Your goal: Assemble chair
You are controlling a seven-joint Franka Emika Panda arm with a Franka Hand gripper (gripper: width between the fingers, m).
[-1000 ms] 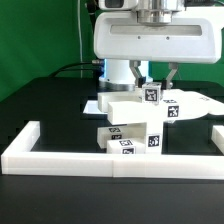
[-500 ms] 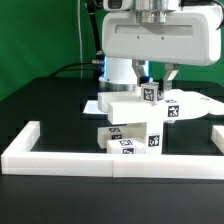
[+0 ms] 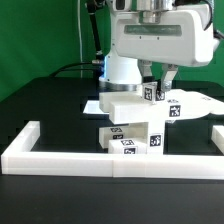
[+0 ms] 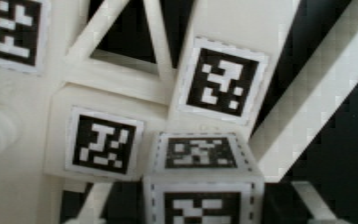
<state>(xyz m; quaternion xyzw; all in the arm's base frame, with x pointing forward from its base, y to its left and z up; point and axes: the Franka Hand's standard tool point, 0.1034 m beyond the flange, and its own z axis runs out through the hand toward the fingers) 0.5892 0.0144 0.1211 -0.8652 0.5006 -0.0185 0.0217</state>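
The chair is in white tagged pieces at the table's middle. A flat seat piece (image 3: 128,105) rests on blocky parts (image 3: 130,138). On its top stands a small tagged leg block (image 3: 152,95), with my gripper (image 3: 156,86) reaching down from above and shut on its sides. In the wrist view the same block (image 4: 202,208) sits between my fingers (image 4: 94,198). Beyond it lie tagged ladder-like frame bars (image 4: 158,70). The chair's far side is hidden by the arm.
A long low white border rail (image 3: 60,155) runs along the front and up both sides. A flat white sheet (image 3: 200,100) lies behind on the exterior view's left. A green backdrop (image 3: 40,40) stands at the back left.
The arm's white body has turned in place. The gripper stays shut on the leg block, which keeps its place on the seat piece.
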